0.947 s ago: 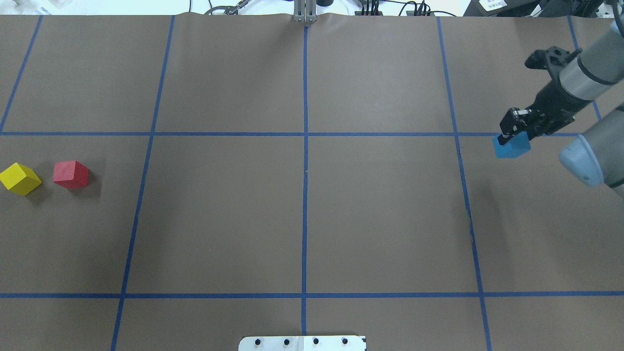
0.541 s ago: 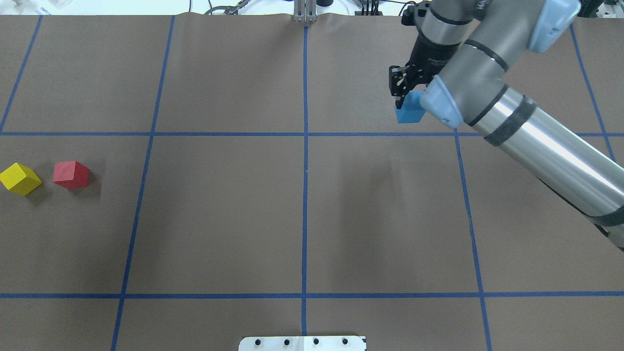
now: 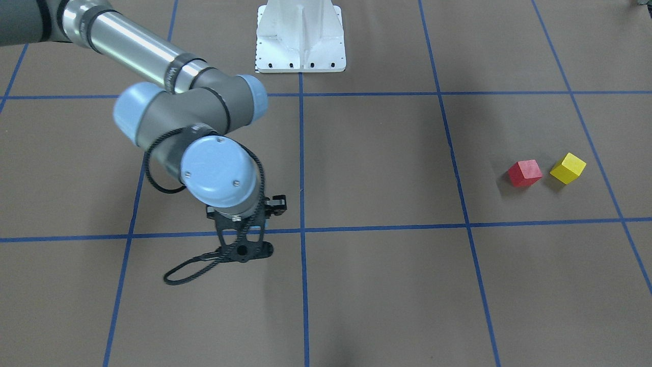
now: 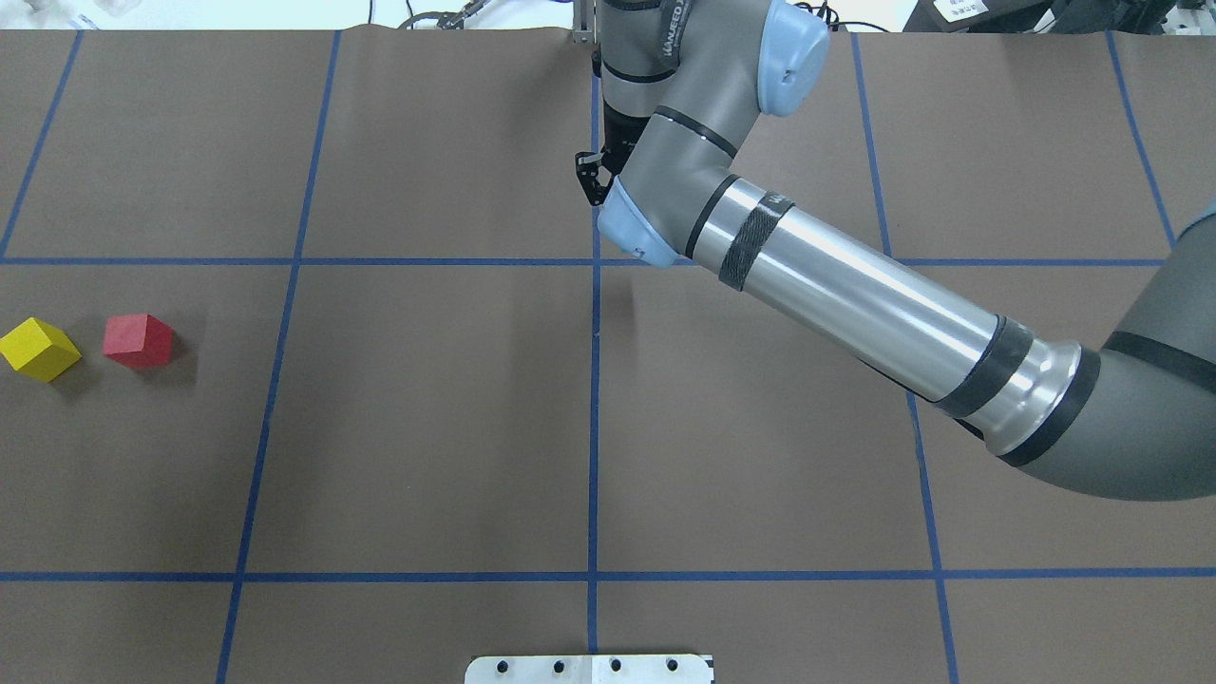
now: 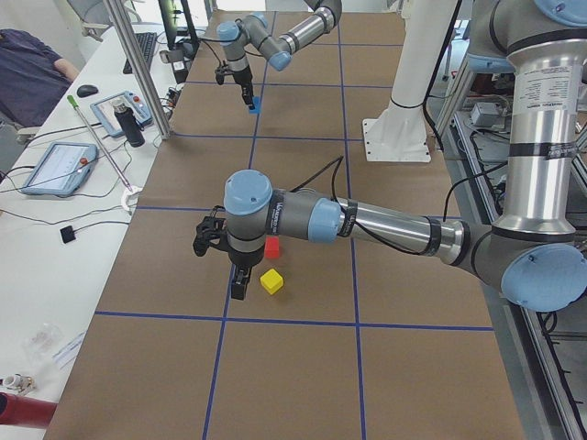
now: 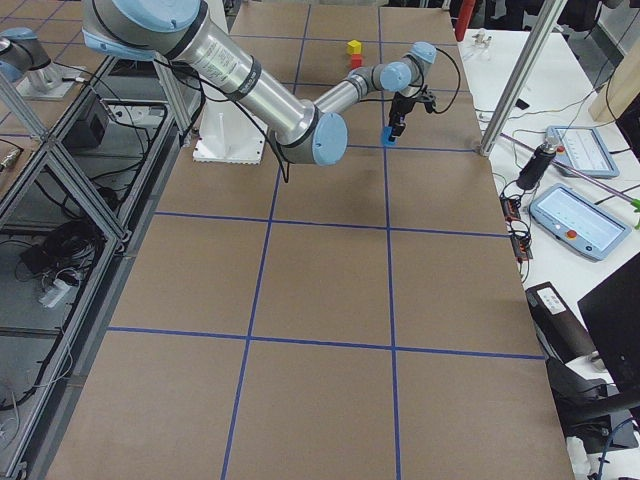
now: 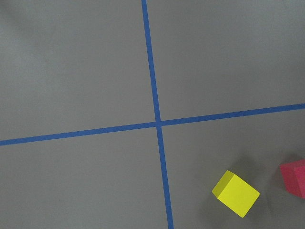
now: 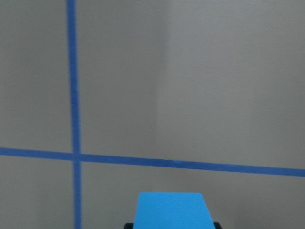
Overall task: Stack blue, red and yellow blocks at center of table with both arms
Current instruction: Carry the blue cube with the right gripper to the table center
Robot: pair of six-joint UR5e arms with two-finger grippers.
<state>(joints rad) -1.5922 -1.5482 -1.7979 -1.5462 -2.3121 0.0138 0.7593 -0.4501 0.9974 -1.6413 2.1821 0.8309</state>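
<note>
Right tool point(image 6: 393, 127) is clamped on the blue block point(image 8: 170, 209), holding it above the counter point(image 4: 427, 427) near the middle tape crossing, presumably to set it down as the stack's base. Red block point(image 4: 138, 340) and yellow block point(image 4: 38, 349) sit side by side far to the left. Left tool point(image 5: 238, 282) hovers beside them, probably staged for the next pick; I cannot tell how wide it stands.
</note>
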